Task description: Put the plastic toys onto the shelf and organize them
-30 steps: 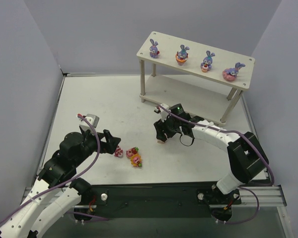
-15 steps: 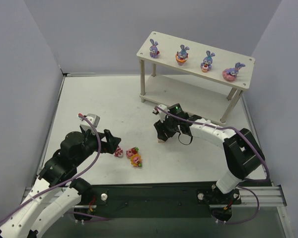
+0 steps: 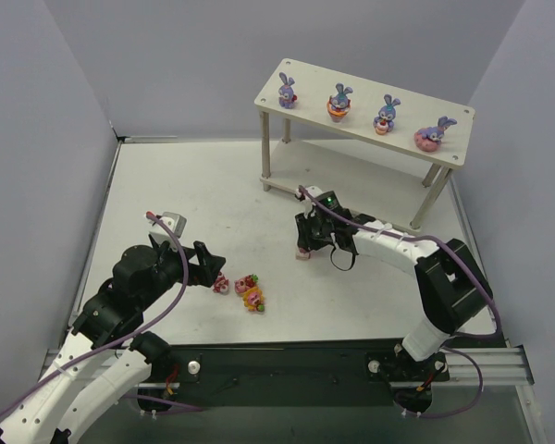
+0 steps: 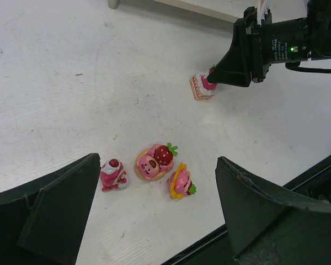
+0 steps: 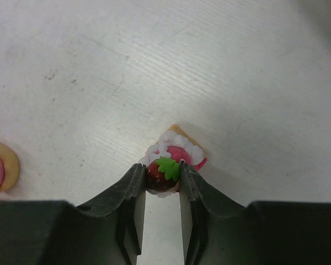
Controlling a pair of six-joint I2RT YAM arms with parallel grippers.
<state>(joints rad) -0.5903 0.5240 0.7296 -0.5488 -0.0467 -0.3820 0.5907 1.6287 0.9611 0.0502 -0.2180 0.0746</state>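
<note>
Top external coverage put four purple bunnies (image 3: 339, 102) in a row on the upper board of the shelf (image 3: 310, 100), while three pink toys (image 3: 247, 281) lay clustered on the table (image 3: 166, 185) just beyond the left gripper (image 3: 210, 267), whose jaws stood wide apart around nothing. Near the shelf's front legs the right gripper (image 3: 304, 246) hid most of the cake-slice toy (image 3: 303, 255); both wrist views showed its fingers (image 5: 133, 187) pinched on the strawberry top. Whether the slice had left the table could not be told.
</note>
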